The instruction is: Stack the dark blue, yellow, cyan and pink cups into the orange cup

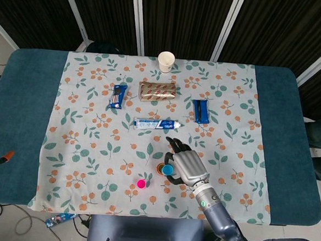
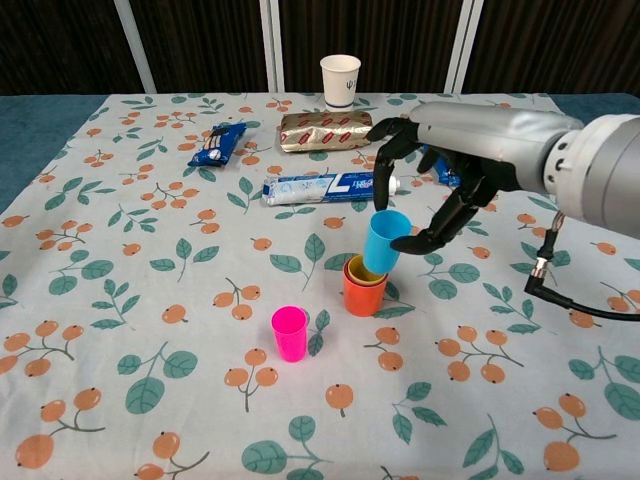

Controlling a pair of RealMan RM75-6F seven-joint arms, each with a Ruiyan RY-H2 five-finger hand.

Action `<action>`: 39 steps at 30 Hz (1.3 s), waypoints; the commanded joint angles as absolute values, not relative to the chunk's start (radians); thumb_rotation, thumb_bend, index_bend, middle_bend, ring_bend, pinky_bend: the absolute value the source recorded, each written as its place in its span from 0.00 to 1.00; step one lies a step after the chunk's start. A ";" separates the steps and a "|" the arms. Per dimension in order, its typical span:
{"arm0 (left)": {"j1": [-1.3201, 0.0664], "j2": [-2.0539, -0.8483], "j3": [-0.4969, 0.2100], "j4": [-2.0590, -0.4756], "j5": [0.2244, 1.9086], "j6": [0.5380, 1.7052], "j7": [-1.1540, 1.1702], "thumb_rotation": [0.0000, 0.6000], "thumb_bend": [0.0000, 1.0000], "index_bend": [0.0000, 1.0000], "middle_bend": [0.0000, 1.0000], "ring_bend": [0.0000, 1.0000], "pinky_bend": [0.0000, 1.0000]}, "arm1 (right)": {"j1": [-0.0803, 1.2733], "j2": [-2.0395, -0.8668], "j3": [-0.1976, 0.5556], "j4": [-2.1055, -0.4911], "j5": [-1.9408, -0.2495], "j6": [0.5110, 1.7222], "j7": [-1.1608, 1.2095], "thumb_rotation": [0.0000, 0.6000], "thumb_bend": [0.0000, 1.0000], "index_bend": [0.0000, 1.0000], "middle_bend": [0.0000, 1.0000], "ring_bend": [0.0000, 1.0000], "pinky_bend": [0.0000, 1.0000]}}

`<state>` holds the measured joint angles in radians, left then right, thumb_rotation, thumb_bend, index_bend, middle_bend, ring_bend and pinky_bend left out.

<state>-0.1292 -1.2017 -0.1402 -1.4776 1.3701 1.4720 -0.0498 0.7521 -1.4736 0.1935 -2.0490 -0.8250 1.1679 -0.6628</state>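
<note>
A white paper cup [image 2: 340, 79] is seen at the far edge of a floral tablecloth [image 2: 120, 300]; nearer lie a gold packet [image 2: 325, 130], a toothpaste tube [image 2: 318, 187] and blue packets [image 2: 218, 143].

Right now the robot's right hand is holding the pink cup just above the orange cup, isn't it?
Not quite: the chest view shows the right hand holding the cyan cup just above the orange cup. The pink cup stands alone on the cloth.

Four plastic cups [image 2: 385, 241], one paper cup [image 2: 340, 79], three packets [image 2: 325, 131], one toothpaste tube [image 2: 325, 187].
</note>
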 commanded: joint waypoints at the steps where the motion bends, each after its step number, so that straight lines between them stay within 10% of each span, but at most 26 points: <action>1: -0.129 -1.201 -0.141 -1.478 1.370 1.473 -0.051 1.00 0.12 0.11 0.01 0.00 0.00 | 0.760 -1.486 0.195 -2.039 -0.812 1.174 -0.670 1.00 0.35 0.51 0.00 0.03 0.14; 32: -0.127 -1.197 -0.145 -1.474 1.363 1.470 -0.059 1.00 0.12 0.11 0.01 0.00 0.00 | 0.806 -1.576 0.191 -1.948 -0.768 1.191 -0.669 1.00 0.35 0.51 0.00 0.03 0.14; 39: -0.127 -1.197 -0.146 -1.474 1.363 1.471 -0.058 1.00 0.12 0.11 0.01 0.00 0.00 | 0.808 -1.561 0.168 -1.961 -0.756 1.184 -0.690 1.00 0.35 0.17 0.00 0.00 0.09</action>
<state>-0.1270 -1.1972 -0.1456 -1.4742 1.3626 1.4708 -0.0583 0.8074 -1.5697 0.1744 -1.9526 -0.7622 1.1886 -0.6838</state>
